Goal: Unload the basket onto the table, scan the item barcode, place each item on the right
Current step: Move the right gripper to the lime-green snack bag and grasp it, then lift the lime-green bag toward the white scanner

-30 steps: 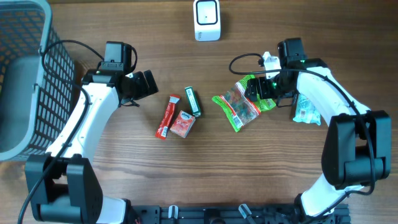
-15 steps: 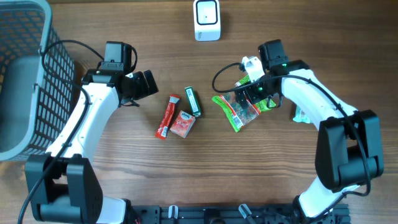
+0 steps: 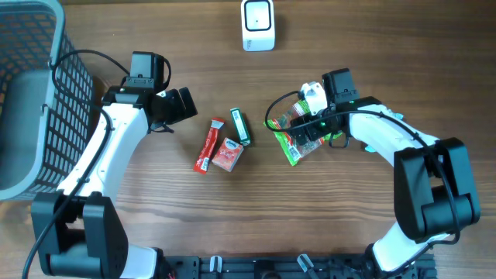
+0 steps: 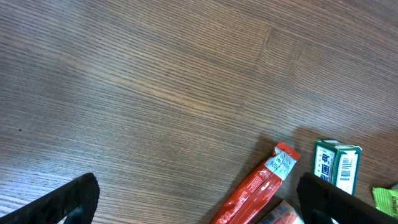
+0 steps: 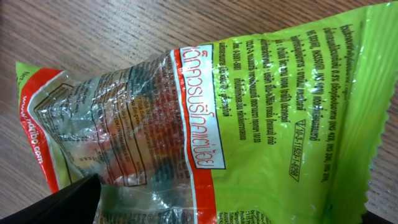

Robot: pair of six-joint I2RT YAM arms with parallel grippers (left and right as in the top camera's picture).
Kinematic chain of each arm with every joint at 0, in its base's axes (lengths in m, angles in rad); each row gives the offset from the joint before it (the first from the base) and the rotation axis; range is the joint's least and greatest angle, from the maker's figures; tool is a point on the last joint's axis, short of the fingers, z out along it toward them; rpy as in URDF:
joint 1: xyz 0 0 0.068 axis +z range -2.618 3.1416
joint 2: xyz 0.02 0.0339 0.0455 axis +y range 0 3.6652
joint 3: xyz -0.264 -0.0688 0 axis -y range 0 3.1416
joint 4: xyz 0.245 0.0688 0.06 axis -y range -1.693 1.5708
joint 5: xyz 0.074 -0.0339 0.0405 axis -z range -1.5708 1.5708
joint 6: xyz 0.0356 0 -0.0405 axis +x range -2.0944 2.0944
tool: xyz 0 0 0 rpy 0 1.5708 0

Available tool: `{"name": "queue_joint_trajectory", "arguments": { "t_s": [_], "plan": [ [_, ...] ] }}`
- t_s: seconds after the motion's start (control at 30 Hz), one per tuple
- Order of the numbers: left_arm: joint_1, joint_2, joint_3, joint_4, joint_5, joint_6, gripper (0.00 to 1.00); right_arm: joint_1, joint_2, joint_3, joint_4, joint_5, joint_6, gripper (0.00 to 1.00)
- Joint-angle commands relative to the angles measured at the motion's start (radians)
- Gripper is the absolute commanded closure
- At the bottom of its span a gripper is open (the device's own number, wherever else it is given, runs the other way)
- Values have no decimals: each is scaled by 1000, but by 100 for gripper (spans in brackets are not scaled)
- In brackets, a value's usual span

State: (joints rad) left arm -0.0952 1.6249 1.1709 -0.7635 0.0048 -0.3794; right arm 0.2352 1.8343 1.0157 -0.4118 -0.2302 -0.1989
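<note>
Overhead: right claw (image 3: 304,128), spread wide, now directly above the green snack bag (image 3: 293,149) at centre-right of the desk (image 3: 349,225), having swung in leftward from farther right over the last second. Looks like a pick-up about to start; bag not yet lifted. Left claw (image 3: 183,104) unmoved, open and empty, near a red stick sachet (image 3: 208,145) and a small green box (image 3: 241,126). White scanner (image 3: 257,25) at the far edge, well apart from the bag.

Left wrist: mostly bare wood, plus the sachet's tip and what looks like a barcode on the box, unreadable from above.

Right wrist: filled by the crinkled bag, fine print visible, dark claw tips at both lower corners, not closed. No clear barcode on this face.
</note>
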Motion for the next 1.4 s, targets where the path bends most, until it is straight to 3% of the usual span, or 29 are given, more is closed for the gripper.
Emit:
{"name": "queue_joint_trajectory", "arguments": {
  "t_s": [0.0,0.07,0.1,0.13,0.17,0.2,0.4,0.47,0.5,0.53,0.77,0.87,1.03,1.23,1.27,1.37],
  "plan": [
    [2,8,3,-1,-5,5,0,0,39,-45,-23,51,72,0],
    [2,8,3,-1,-5,5,0,0,39,-45,-32,50,93,0],
    [2,8,3,-1,-5,5,0,0,39,-45,-37,50,93,9],
    [2,8,3,-1,-5,5,0,0,39,-45,-42,51,90,30],
    [2,8,3,-1,-5,5,0,0,39,-45,-44,51,90,68],
    [2,8,3,-1,-5,5,0,0,39,-45,-46,51,90,96],
    [2,8,3,-1,-5,5,0,0,-11,45,-166,50,94,95],
    [2,8,3,-1,-5,5,0,0,-55,71,-198,47,95,55],
    [2,8,3,-1,-5,5,0,0,-69,71,-207,47,95,41],
    [2,8,3,0,-5,5,0,0,-75,71,-219,47,95,36],
    [2,8,3,-1,-5,5,0,0,-71,63,-225,48,95,46],
    [2,8,3,0,-5,5,0,0,-71,62,-220,47,124,55],
    [2,8,3,-1,-5,5,0,0,-71,-10,-121,47,208,57],
    [2,8,3,-1,-5,5,0,0,-71,-62,-79,47,226,74],
    [2,8,3,-1,-5,5,0,0,-71,-62,-78,46,226,96],
    [2,8,3,-1,-5,5,0,-3,-95,-9,-115,8,220,96]
  ]
}}
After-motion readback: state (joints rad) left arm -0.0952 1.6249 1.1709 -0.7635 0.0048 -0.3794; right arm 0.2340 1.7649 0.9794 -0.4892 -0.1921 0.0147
